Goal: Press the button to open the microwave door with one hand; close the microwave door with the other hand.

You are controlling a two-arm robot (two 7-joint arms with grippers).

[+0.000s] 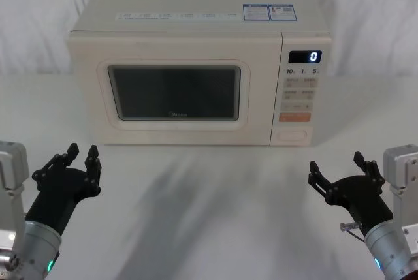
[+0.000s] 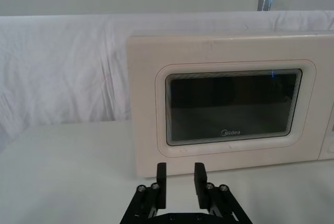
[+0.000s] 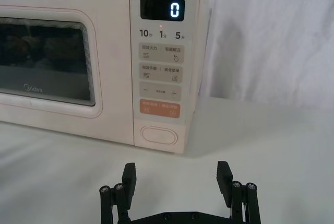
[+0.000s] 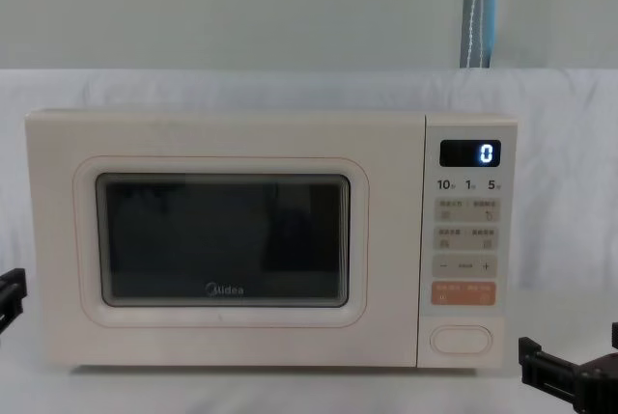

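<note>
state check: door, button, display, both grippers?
microwave door: shut, flush with the front.
button: not pressed, nothing touching it.
display: lit, reads 0.
left gripper: fingers open, holding nothing, low on the table in front of the door's left side.
right gripper: fingers open, holding nothing, low on the table in front of the control panel.

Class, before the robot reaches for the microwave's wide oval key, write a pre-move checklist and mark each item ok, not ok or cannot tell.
1. Microwave door shut flush: ok.
2. Button unobstructed, below the orange key: ok.
3. Right gripper open, on the button's side, short of the microwave: ok.
4. Left gripper open, before the door's left edge, clear of it: ok.
5. Table ahead of the door free for its swing: ok.
6. Display shows 0, not running: ok.
</note>
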